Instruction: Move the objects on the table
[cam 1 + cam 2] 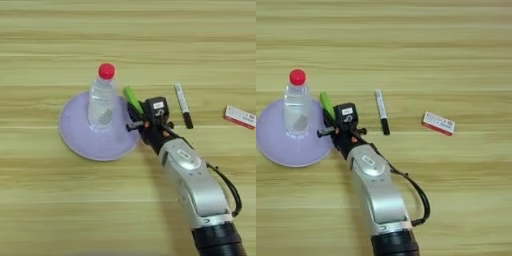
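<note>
A clear plastic bottle with a red cap stands upright on the round lilac plate. My right gripper is at the plate's right rim, shut on the lower end of the small green block. The block sticks out up and to the left, tilted over the rim just right of the bottle. A white marker with a black cap lies on the table right of the gripper. The red-and-white flat packet lies further right.
The silver forearm reaches in from the bottom right, with a black cable looping along its right side. The wood-grain table stretches bare behind the plate and to its left.
</note>
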